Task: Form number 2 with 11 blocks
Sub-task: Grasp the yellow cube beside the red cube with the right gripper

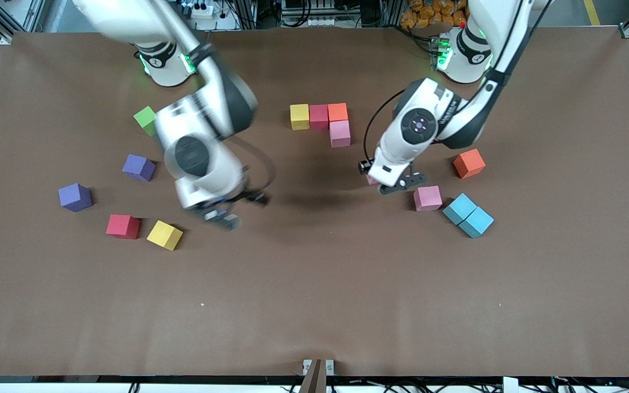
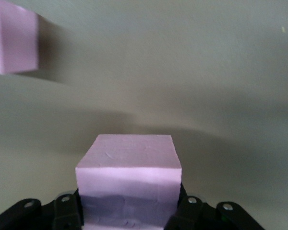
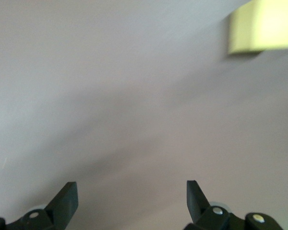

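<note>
Four blocks are sitting joined on the surface [image 1: 314,284] as the start of the number 2 [image 1: 322,123]: a yellow block [image 1: 299,116], a red block [image 1: 319,116] and an orange block [image 1: 338,112] are touching in a row, and a pink block [image 1: 339,134] is touching the orange one on its side nearer the front camera. By my judgement that is the top row plus one cube of the second row, so seven blocks are remaining to place.

The left end effector [image 2: 129,211] is clenching a fifth block, a pink cube [image 2: 129,177], and is hanging over bare surface close to the loose pink block [image 1: 427,198], toward the left arm's end of the table. Two light blue blocks [image 1: 468,215] are lying touching each other just beside that pink one, and a second orange block [image 1: 469,163] is resting apart from them.

The right end effector [image 3: 132,203] is carrying nothing, its jaws standing wide apart, over bare surface near a loose yellow block [image 1: 164,235]. A red block [image 1: 123,226], two purple blocks [image 1: 107,183] and the green cube [image 1: 145,120] are lying scattered toward the right arm's end.
</note>
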Controlling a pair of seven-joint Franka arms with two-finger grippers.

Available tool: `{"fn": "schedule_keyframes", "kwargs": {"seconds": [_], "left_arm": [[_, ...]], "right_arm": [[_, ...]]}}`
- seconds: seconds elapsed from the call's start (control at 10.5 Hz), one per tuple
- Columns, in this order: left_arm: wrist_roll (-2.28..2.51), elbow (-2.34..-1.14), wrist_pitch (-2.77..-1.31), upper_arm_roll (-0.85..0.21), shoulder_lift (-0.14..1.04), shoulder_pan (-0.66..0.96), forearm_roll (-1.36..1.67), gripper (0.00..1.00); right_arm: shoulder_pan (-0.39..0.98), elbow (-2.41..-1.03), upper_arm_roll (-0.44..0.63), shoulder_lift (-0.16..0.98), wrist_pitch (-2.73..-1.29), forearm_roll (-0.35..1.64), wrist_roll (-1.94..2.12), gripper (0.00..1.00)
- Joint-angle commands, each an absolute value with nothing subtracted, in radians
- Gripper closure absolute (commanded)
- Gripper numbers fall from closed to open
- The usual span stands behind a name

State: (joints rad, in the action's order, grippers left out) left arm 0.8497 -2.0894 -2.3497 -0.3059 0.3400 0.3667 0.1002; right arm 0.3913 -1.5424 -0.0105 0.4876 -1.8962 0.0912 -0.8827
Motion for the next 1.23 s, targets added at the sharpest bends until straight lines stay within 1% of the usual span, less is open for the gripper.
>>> {"fn": "schedule_keyframes", "kwargs": {"seconds": [0.0, 0.09, 0.19, 0.28, 0.38, 0.76, 1.14], "left_arm": [[0.838, -2.173, -2.488, -0.308, 0.331, 0.437, 0.069, 1.00], [0.838, -2.180, -2.509, -0.308, 0.339, 0.460, 0.055, 1.00], [0.838, -2.178, -2.514, -0.307, 0.351, 0.483, 0.055, 1.00], [0.838, -2.178, -2.531, -0.307, 0.362, 0.491, 0.054, 1.00], [0.838, -2.177, -2.554, -0.307, 0.380, 0.502, 0.054, 1.00], [0.842, -2.171, -2.605, -0.304, 0.437, 0.535, 0.054, 1.00], [0.879, -2.168, -2.606, -0.307, 0.452, 0.534, 0.058, 1.00]], "right_arm": [[0.246, -1.563, -0.032, 0.501, -1.933, 0.072, -0.867, 0.00], [0.229, -1.610, -0.032, 0.508, -1.992, 0.060, -0.798, 0.00], [0.232, -1.694, -0.032, 0.511, -2.117, 0.051, -0.784, 0.00], [0.238, -1.777, -0.032, 0.511, -2.243, -0.004, -0.773, 0.00], [0.227, -1.804, -0.032, 0.515, -2.278, -0.071, -0.735, 0.00], [0.118, -1.813, -0.035, 0.515, -2.243, -0.072, -0.413, 0.00], [0.074, -1.821, -0.038, 0.534, -2.259, -0.066, -0.394, 0.00]]}}
